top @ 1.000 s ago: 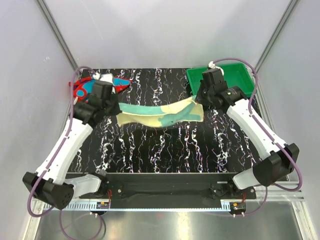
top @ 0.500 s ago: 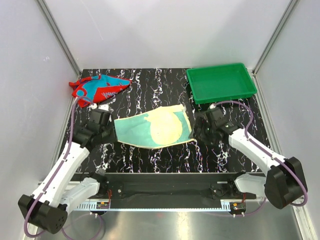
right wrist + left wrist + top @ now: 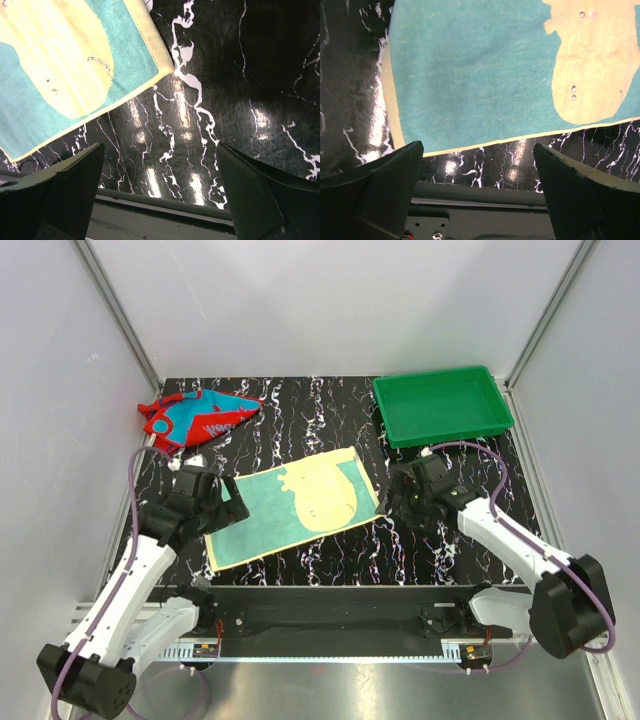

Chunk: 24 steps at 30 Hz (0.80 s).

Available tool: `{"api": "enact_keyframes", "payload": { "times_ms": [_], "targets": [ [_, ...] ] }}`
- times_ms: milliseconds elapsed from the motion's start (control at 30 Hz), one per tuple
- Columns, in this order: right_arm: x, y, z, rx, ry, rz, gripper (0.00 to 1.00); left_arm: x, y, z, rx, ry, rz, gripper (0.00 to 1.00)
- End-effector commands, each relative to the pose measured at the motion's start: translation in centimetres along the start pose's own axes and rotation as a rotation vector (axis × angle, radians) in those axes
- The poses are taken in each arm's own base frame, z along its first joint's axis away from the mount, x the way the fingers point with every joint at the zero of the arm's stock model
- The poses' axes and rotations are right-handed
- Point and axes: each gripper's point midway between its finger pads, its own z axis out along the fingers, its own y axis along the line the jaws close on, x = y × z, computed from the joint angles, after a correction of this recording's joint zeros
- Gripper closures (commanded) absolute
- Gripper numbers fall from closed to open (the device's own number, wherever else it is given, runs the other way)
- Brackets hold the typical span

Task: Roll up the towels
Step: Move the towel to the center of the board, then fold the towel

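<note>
one yellow towel (image 3: 290, 508) flat, one red towel (image 3: 200, 417) crumpled, one tray (image 3: 442, 405); left claw (image 3: 476, 150), right claw (image 3: 160, 147) gaping, empty.

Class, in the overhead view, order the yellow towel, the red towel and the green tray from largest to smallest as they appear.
Yellow towel: largest.
Green tray: second.
Red towel, bunched up: smallest.

Yellow towel (image 3: 290, 506) now flat, unheld.
</note>
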Motion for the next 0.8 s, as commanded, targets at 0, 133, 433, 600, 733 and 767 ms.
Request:
{"api": "enact_keyframes", "payload": {
  "times_ms": [0,133,433,600,733,767],
  "targets": [
    [-2.6,2.0,0.7,-0.037,-0.06,-0.017,0.0,0.6,-1.1,1.6,0.056,0.01,-0.136,0.01],
    [-3.8,2.9,3.1,-0.021,-0.048,-0.036,0.02,1.5,-0.7,3.9,0.057,0.033,-0.202,0.01],
    [-8.4,8.4,5.0,-0.14,-0.091,-0.104,0.29,-4.6,2.5,6.0,-0.125,-0.146,-0.28,0.02],
    [-8.9,9.8,8.4,-0.171,-0.047,-0.143,0.34,-8.2,5.4,7.7,-0.238,-0.22,-0.236,0.01],
    [-7.2,8.7,11.4,-0.149,0.019,-0.132,0.41,-9.2,8.0,10.1,-0.28,-0.185,-0.309,0.01],
    [-6.6,8.0,11.9,-0.135,0.035,-0.124,0.42,-8.8,8.6,11.2,-0.308,-0.147,-0.315,0.01]
  ]
}}
